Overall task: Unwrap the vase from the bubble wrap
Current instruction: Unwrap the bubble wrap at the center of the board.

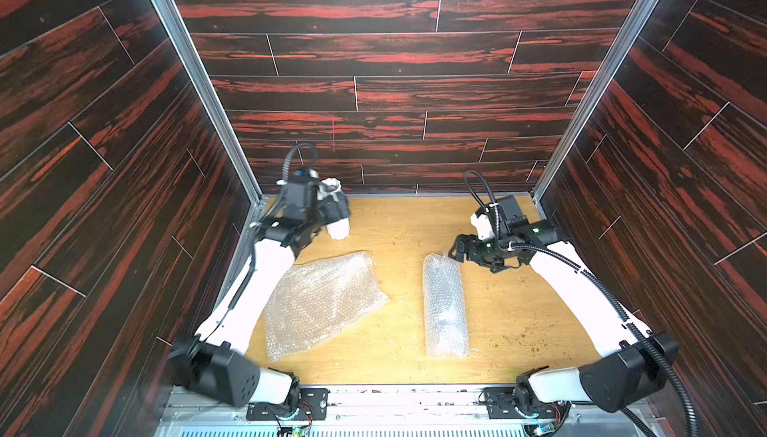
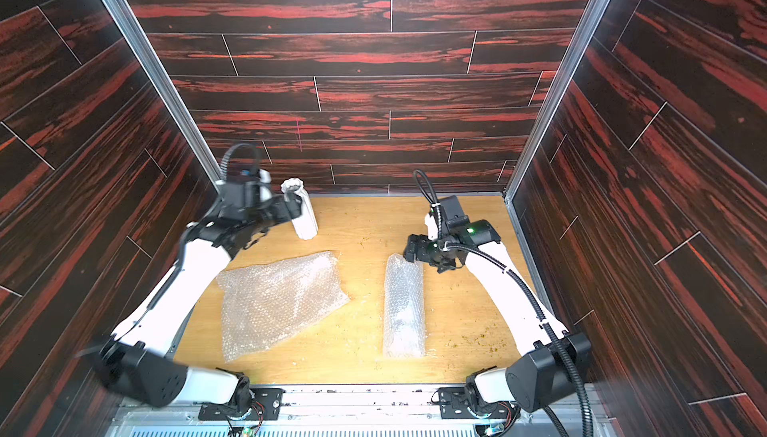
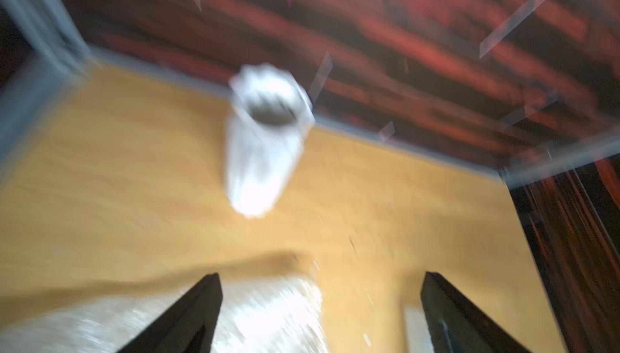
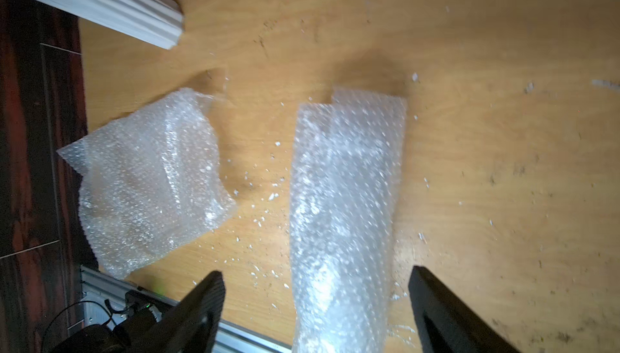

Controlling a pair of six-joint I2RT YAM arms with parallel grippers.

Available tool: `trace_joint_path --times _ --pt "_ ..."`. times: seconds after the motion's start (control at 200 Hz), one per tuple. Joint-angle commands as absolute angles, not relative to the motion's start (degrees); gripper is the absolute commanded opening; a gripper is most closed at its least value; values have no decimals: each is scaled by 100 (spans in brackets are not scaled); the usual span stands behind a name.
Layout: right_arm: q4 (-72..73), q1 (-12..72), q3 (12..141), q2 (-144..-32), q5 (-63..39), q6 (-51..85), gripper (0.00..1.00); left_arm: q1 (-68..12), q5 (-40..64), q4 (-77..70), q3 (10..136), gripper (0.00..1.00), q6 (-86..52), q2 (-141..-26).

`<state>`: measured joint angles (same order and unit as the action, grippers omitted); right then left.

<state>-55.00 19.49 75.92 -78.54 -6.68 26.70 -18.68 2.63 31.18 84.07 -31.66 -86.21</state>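
No legible text, label, brand, number or sign anywhere; left wrist view blurred.

Seen from my console: the worktop (image 1: 394, 223) is pale, matt wood grain, gritty with specks. The bubble wrap sheet (image 1: 323, 302) at nine o'clock and the bubble wrap roll (image 1: 445, 306) at three are glossy, crinkled translucent plastic. The vase (image 2: 307, 223) at eleven looks white, matt and ribbed. The walls (image 1: 394, 53) are dark red wood-grain.

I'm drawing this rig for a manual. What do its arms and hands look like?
The left arm and right arm have white links and black joints. A ribbed black cable runs along the right arm; green lights glow near its wrist. The left hand and right hand each have two black, tapering fingers.
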Motion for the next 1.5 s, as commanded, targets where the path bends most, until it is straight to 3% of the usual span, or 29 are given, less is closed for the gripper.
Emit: trace_joint_path --times 0.0,0.09,0.195,0.391,0.596,0.842,1.182,1.308,1.493 --pt "-5210 1504 6690 -7396 -1512 3120 89 -2910 1448 4316 8183 95 -4282 -9221" --pt "-4651 1223 5752 -7236 -2443 3332 89 -3392 2008 3257 7573 93 -5034 -9408" --pt "-4380 1226 5432 -7227 -2573 3468 87 -3680 2146 2735 7364 88 -5310 -9635" --pt "-4794 1247 6170 -7523 -1575 2972 87 -3893 2407 2429 7324 86 -5252 -10009" --pt "-4959 1644 6872 -8423 -947 2521 87 -3963 2783 1880 7450 98 -5253 -10399" --pt "-4914 2216 6980 -9203 -168 2360 81 -3999 2821 1562 7130 98 -5400 -10465" --pt "-4755 2241 7143 -9817 72 2180 61 -4043 2979 1281 7425 96 -5590 -10986" --pt "-4755 2254 7078 -9853 144 2173 49 -4057 3012 1229 7566 95 -5640 -11207" --pt "-4815 2254 7088 -9821 154 2176 30 -4091 3084 1107 7767 81 -5704 -11421"
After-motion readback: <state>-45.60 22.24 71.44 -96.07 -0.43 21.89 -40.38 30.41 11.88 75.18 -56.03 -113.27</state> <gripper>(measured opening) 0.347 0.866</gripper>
